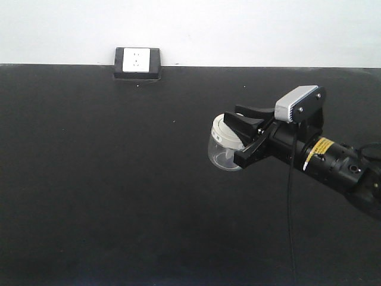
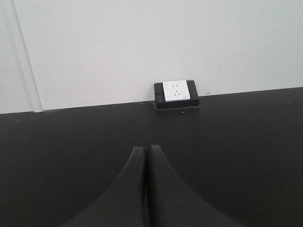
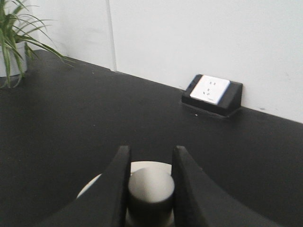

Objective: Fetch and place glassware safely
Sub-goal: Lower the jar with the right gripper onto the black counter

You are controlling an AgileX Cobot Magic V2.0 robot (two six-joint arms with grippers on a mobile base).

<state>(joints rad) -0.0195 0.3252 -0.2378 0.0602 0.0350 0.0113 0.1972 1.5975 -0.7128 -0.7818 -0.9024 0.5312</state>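
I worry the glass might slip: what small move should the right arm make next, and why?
Probably level the wrist slowly, so the jar hangs upright. The right hand is shut only on the lid's knob, and the front view shows the jar tilted over the black table; whether it touches the table is unclear.
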